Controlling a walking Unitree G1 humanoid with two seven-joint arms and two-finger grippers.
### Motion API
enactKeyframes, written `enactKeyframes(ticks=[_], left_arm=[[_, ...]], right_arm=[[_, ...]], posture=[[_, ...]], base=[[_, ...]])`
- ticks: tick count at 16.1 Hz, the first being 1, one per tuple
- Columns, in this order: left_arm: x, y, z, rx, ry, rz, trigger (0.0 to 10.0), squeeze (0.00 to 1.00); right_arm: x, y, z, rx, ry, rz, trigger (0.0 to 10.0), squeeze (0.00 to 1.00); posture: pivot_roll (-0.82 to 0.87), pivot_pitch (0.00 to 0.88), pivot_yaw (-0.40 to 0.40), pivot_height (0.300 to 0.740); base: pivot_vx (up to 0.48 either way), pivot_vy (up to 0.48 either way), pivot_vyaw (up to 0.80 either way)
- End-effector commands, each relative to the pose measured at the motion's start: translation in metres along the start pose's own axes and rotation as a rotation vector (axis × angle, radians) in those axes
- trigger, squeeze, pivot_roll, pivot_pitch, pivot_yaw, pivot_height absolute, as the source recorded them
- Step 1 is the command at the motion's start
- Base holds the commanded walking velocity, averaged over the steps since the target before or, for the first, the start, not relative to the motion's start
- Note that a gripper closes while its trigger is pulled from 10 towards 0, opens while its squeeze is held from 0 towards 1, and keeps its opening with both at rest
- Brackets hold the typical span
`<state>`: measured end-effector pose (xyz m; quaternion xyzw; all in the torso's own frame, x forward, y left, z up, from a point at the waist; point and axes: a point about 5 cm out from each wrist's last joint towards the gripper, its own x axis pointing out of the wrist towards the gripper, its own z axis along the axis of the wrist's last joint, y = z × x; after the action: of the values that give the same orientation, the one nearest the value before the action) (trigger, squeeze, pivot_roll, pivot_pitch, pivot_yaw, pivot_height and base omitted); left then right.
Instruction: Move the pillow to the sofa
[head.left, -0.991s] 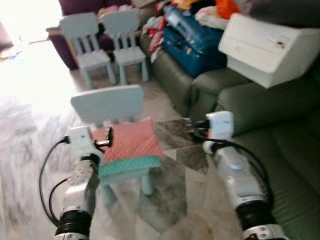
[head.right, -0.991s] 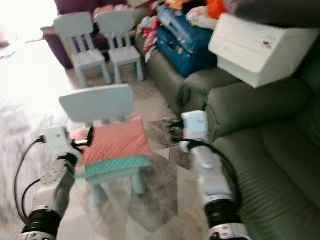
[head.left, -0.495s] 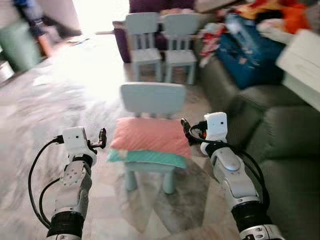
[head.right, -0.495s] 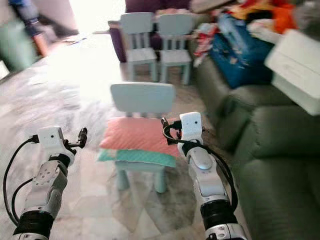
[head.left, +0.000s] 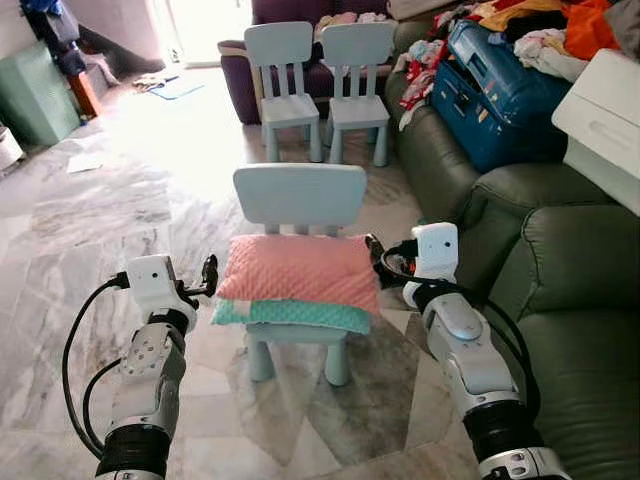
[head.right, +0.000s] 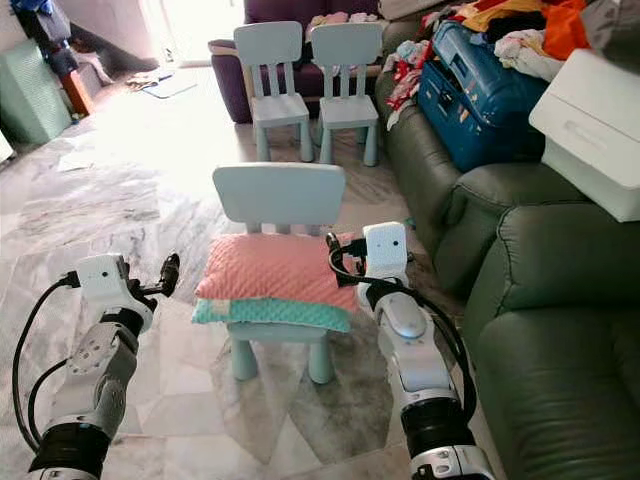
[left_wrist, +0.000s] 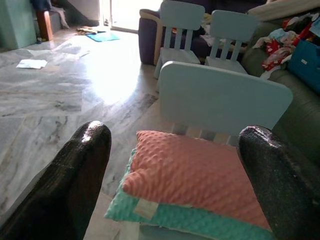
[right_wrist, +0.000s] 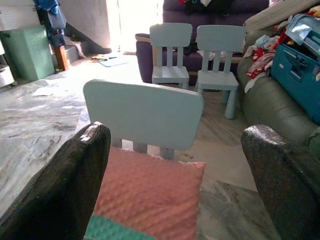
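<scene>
The left gripper (left_wrist: 175, 165) has its two black fingers (left_wrist: 75, 175) spread wide, holding nothing. It hovers just off the left end of the pink pillow (head.left: 300, 272), apart from it, with the pillow lying ahead between the fingers in the wrist view. The right gripper (right_wrist: 177, 175) is likewise spread wide and empty, raised just beside the pillow's right end; whether it touches the fabric cannot be told.

Between the two grippers the pink pillow rests on a teal pillow (head.left: 292, 315), and both lie stacked on the seat of a small pale-blue child's chair (head.left: 298, 195). The pink pillow lies flat, its long axis running from one gripper to the other, its far long edge against the chair's backrest. The teal pillow sticks out below it on the near side.

Beyond the right gripper stands the dark green sofa (head.left: 560, 260), carrying a blue suitcase (head.left: 495, 85) and loose clothes. Further ahead stand two more pale-blue chairs (head.left: 320, 70) on the marble floor (head.left: 90, 210).
</scene>
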<state>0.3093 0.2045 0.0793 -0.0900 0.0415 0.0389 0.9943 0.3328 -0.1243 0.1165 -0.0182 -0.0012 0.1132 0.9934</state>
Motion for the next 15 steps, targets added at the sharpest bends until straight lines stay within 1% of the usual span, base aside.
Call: enactKeyframes(ticks=[1,10,15], left_arm=[[0.0006,0.0029,0.0057,-0.004,-0.023,-0.003,10.0,0.0],[0.0001,0.0019,0.0028,-0.009,-0.011,-0.005,10.0,0.0],[-0.0006,0.0008,0.001,-0.011,-0.006,-0.009,10.0,0.0]], right_arm=[[0.0012,0.0023,0.0031,0.004,-0.019,0.011,10.0,0.0],[0.0008,0.0054,0.0035,-0.004,-0.03,0.029,10.0,0.0],[-0.0003,0.0053,0.0027,-0.007,-0.028,0.035,10.0,0.0]], posture=[[-0.16,0.037,0.022,0.74],[-0.16,0.037,0.021,0.74],[-0.16,0.039,0.02,0.74]], base=[[0.375,0.0,0.0],[0.385,0.0,0.0],[0.4,0.24,0.0]])
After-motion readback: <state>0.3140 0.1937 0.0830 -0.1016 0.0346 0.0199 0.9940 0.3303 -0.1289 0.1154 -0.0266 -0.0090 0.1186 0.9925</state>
